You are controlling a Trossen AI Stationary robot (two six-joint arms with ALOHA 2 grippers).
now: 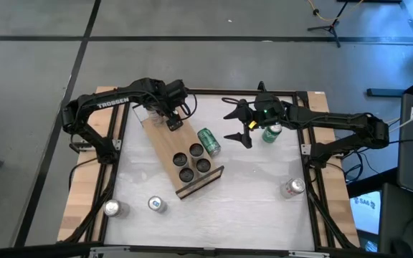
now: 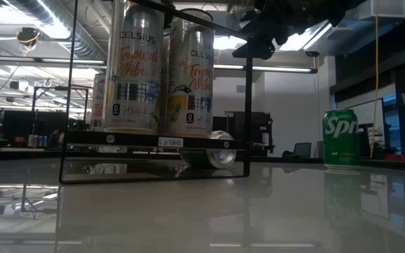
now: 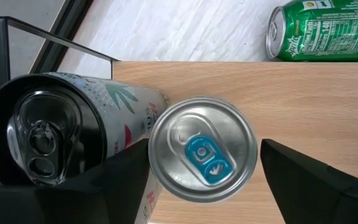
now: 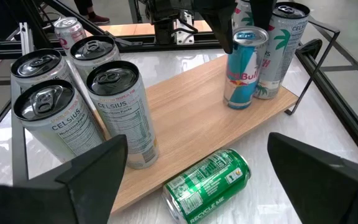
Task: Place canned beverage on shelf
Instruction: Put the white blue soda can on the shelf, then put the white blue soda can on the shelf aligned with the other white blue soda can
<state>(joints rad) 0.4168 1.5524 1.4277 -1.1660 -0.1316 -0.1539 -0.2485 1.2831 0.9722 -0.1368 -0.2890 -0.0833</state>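
The shelf [image 1: 165,147] is a light-wood board lying slantwise on the white table. Several Celsius cans [image 4: 73,106] stand at its near end. At its far end a blue-and-silver Red Bull can [image 4: 243,71] stands on its base beside a white palm-print can [image 4: 279,50]. My left gripper [image 1: 172,123] points down over the Red Bull can [image 3: 202,158], open. Its fingers stand on either side of the can's top, with a narrow gap on one side. My right gripper [image 1: 234,126] is wide open and empty. It hovers just right of a green can [image 1: 209,141] lying on its side against the shelf.
An upright green Sprite can [image 1: 271,133] stands under my right arm and also shows in the low view [image 2: 341,137]. Loose cans stand near the table's near edge, two at the left [image 1: 112,208] [image 1: 156,204] and one at the right [image 1: 292,188]. A dark frame [image 1: 206,93] borders the table.
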